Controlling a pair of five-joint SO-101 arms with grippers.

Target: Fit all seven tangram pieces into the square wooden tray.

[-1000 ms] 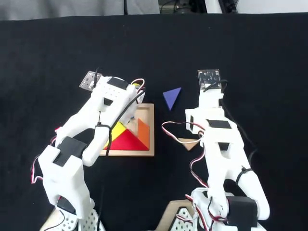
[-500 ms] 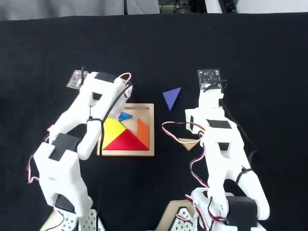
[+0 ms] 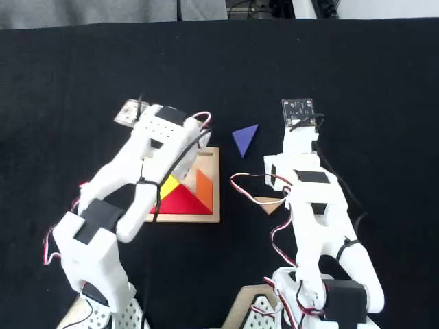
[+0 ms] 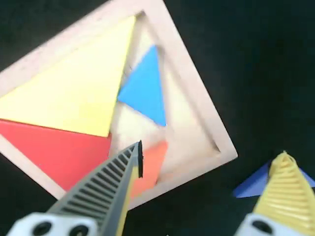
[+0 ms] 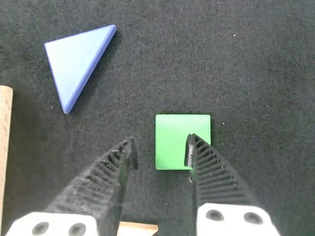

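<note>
A black-covered table [image 3: 370, 75] is seen across the whole high view. Two white arms are placed on it: the left arm [image 3: 130, 178] runs from the lower left of the frame up toward the centre, and the right arm [image 3: 312, 205] from the lower right up to right of centre.

The square wooden tray [image 3: 215, 185] is found just left of the frame's centre, partly covered by the left arm. Inside it, a large yellow triangle [image 4: 74, 93] and a large red triangle [image 4: 54, 147] are laid edge to edge. An orange piece [image 4: 150, 164] is set beside the red one, and a smaller light blue triangle [image 4: 145, 93] is lying on bare wood, touching the yellow triangle's edge.

A dark blue triangle [image 3: 245, 138] is seen on the cloth just above and right of the tray, between the two arms. A green square [image 5: 179, 140] lies near it, under the right gripper [image 5: 161, 145]. A small tan piece [image 3: 269, 203] lies beside the right arm, right of the tray.

The left gripper [image 4: 211, 152] is spread wide over the tray's corner, with nothing held. The right gripper is parted moderately; one finger overlaps the green square, which is not gripped.
</note>
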